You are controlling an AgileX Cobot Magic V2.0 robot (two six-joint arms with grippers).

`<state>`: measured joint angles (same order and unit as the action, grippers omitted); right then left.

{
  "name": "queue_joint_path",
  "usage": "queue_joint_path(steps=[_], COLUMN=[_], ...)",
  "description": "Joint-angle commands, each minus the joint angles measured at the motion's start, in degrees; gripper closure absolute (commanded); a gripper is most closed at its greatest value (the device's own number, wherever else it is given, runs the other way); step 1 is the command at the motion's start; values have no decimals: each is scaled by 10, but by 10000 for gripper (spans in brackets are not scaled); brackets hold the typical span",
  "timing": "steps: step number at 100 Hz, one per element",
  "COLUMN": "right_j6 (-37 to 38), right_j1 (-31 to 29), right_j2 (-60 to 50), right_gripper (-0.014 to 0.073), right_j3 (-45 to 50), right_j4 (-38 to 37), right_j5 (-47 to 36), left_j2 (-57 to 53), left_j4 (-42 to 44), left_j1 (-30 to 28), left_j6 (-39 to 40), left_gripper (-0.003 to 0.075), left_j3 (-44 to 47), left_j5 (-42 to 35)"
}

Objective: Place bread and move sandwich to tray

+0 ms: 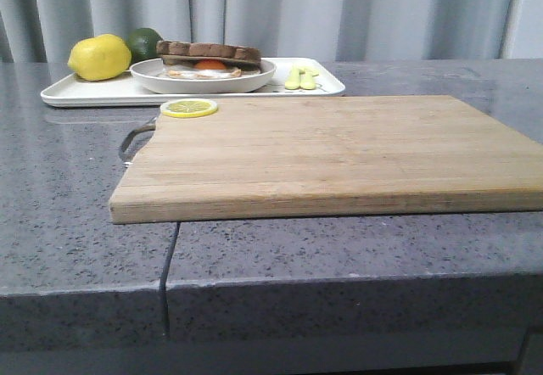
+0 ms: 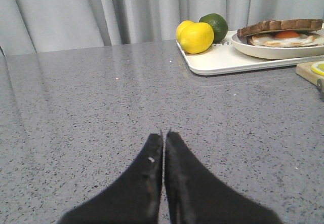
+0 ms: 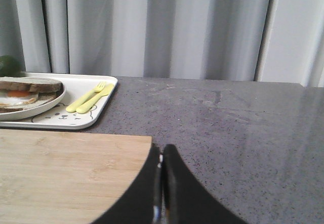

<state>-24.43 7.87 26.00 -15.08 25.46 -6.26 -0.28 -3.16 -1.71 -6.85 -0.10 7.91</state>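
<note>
The sandwich [image 1: 208, 59] lies in a shallow round white plate [image 1: 204, 78]: a brown-crusted bread [image 1: 209, 50] slice on top of a fried egg with an orange yolk. The plate stands on the white tray [image 1: 85, 92] at the back left. The same sandwich [image 2: 281, 31] shows in the left wrist view and again as a sandwich [image 3: 28, 91] in the right wrist view. My left gripper [image 2: 164, 133] is shut over bare countertop, far from the tray. Shut too, my right gripper [image 3: 162, 148] hangs by the cutting board's corner. Neither gripper shows in the front view.
A wooden cutting board [image 1: 331, 154] fills the middle of the table, a lemon slice [image 1: 188, 108] at its back left corner. On the tray sit a lemon [image 1: 99, 57], a lime [image 1: 144, 42] and yellow cutlery [image 1: 301, 77]. Grey curtains hang behind.
</note>
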Motion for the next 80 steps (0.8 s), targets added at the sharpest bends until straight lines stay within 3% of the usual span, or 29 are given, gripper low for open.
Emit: queue_joint_path(steps=[1,34,80], right_j6=[-2,109,124], right_j1=[-5,-5,-5], right_j2=[-4,-110,-275], right_gripper=[664,664,664], right_j3=[-5,75,168], right_j4=[-31,-167,-204], right_j5=[-42,-48,-35], left_j2=[-18,-18,-18], left_j4=[0,0,0], left_j1=[-2,-2,-2], left_j6=[5,5,5], left_gripper=[740,740,740], left_j3=[9,9,9], left_j5=[-42,-42,-42])
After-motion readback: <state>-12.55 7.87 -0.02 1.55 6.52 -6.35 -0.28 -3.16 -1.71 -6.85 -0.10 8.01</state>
